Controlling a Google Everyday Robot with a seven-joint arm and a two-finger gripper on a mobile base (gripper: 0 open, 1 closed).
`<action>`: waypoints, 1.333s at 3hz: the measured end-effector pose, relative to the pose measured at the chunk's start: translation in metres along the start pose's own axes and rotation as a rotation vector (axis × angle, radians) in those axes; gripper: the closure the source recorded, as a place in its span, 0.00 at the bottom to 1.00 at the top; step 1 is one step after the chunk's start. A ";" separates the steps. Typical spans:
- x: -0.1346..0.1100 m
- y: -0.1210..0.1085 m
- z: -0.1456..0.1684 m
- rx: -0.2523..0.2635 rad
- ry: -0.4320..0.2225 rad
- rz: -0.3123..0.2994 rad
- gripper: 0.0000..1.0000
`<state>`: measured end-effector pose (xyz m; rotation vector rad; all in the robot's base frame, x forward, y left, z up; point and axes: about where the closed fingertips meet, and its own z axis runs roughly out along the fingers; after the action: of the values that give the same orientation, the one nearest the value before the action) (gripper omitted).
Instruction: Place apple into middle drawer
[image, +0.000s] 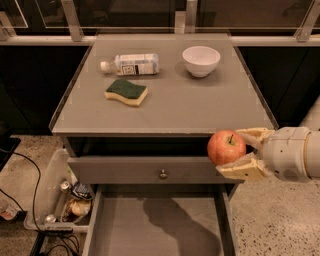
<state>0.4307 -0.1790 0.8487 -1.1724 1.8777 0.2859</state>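
Note:
The red apple (226, 146) with yellowish patches and a short stem is held between the tan fingers (243, 170) of my gripper (232, 152). The gripper reaches in from the right and is shut on the apple. It holds the apple in the air just in front of the table's front edge, at the right, about level with the tabletop, higher than the closed drawer front with a round knob (162, 174). The middle drawer (125, 225) is pulled open below, with its grey floor showing. The apple hangs above the drawer's right part.
On the grey tabletop (200, 105) lie a plastic bottle (131, 64) on its side, a green and yellow sponge (126, 92) and a white bowl (201, 60). A clear bin of rubbish (62, 197) and cables stand on the floor at the left.

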 end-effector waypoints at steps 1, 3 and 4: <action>-0.002 0.000 0.001 -0.001 -0.001 -0.003 1.00; 0.056 0.059 0.066 -0.094 0.027 0.072 1.00; 0.095 0.091 0.109 -0.105 0.016 0.112 1.00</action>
<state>0.4010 -0.1253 0.6891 -1.1433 1.9657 0.4427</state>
